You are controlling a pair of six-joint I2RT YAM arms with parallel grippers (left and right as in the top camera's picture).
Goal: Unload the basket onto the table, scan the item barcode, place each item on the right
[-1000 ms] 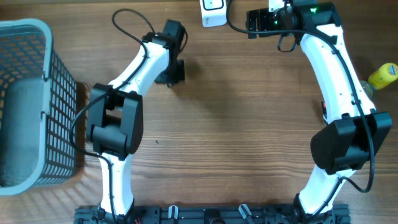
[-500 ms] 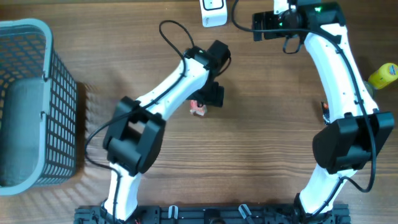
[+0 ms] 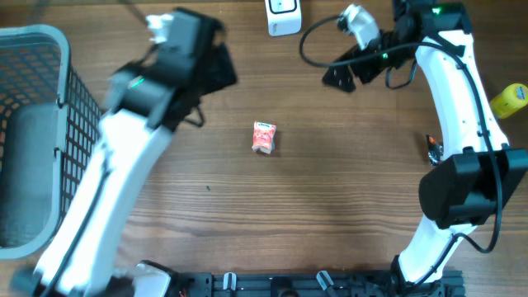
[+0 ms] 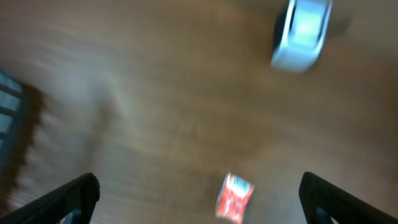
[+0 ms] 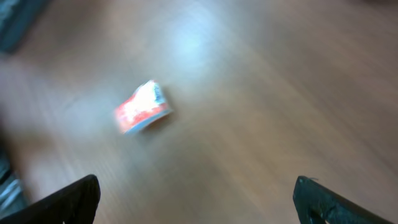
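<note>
I am recording that my left gripper has let go and is swinging back toward the wire basket, jaws wide and holding nothing. The small red packet it hung over a moment ago is now lying free near the middle of the table. My right gripper, likewise wide and empty, is hovering nearer the far edge, facing the packet but well apart. The white scanner is sitting at the far edge. I am judging the scan not yet done, with pickup falling to the right.
</note>
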